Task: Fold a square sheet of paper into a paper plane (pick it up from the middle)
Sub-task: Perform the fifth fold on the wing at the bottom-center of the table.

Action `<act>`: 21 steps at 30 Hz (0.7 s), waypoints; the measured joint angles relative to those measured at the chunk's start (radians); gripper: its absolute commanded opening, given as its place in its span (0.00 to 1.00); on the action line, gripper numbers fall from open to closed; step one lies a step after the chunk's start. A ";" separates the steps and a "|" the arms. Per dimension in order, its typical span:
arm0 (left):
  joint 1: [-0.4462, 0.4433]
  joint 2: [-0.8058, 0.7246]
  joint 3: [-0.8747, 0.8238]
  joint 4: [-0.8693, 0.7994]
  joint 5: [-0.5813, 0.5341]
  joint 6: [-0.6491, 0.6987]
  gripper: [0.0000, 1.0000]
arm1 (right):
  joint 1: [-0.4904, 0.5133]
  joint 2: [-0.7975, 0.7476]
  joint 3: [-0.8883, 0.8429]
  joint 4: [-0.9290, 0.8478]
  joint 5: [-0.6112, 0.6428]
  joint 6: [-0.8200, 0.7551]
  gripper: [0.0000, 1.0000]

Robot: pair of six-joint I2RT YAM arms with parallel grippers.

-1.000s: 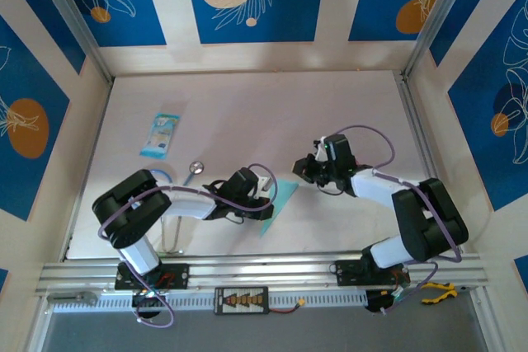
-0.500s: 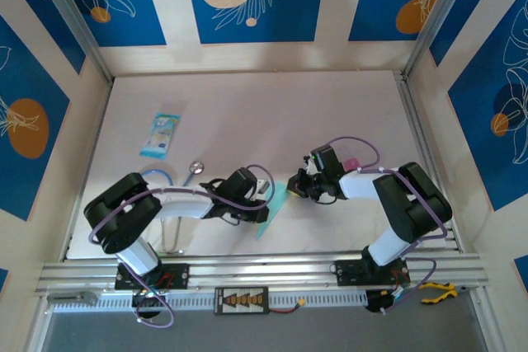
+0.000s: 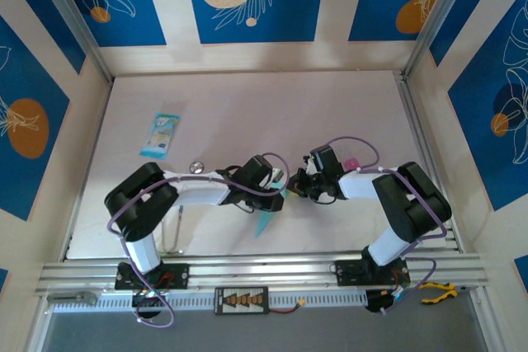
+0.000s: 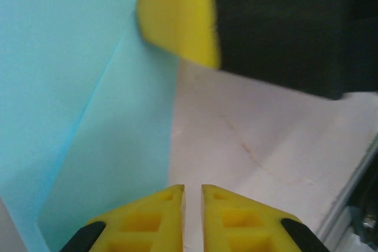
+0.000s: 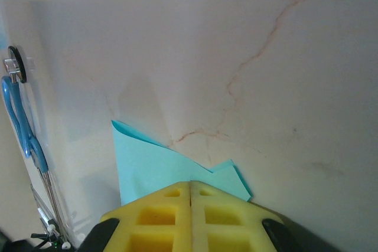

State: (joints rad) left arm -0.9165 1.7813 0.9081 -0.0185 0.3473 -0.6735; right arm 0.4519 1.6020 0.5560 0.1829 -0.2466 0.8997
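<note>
The light-blue sheet of paper (image 3: pixel 266 220) is folded into a pointed shape with a crease (image 4: pixel 88 110) and stands partly raised off the table. My right gripper (image 5: pixel 190 184) is shut on its upper edge, and the paper (image 5: pixel 153 169) sticks out past the fingertips. My left gripper (image 4: pixel 192 188) sits just right of the paper's edge, its jaws nearly together with bare table in the thin slit. In the top view the left gripper (image 3: pixel 276 190) and right gripper (image 3: pixel 295 189) almost meet. The right gripper's yellow finger (image 4: pixel 177 16) looms close ahead in the left wrist view.
A blue-and-white packet (image 3: pixel 160 133) lies at the back left. A round metal piece (image 3: pixel 196 167) and a blue-handled tool (image 5: pixel 20 116) lie left of the paper. A small pink item (image 3: pixel 351 162) sits behind the right arm. The table's front rail (image 3: pixel 264 269) is close.
My left gripper slid right along the paper toward the right gripper. The right gripper came in within the last second and has since held still. The paper now stands steeper, showing a narrower sliver.
</note>
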 measured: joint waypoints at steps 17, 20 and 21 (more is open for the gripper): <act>-0.004 -0.163 -0.233 0.063 -0.003 0.003 0.18 | 0.003 0.005 0.003 0.000 0.000 -0.001 0.00; -0.005 -0.204 -0.277 0.065 0.003 0.003 0.18 | 0.005 0.006 0.005 -0.002 0.000 0.000 0.00; -0.006 -0.221 -0.293 0.061 0.004 0.003 0.18 | 0.005 0.006 0.005 -0.002 0.000 0.000 0.00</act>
State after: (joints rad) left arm -0.9222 1.5600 0.6155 0.0429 0.3511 -0.6708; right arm 0.4572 1.6081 0.5610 0.1806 -0.2466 0.8993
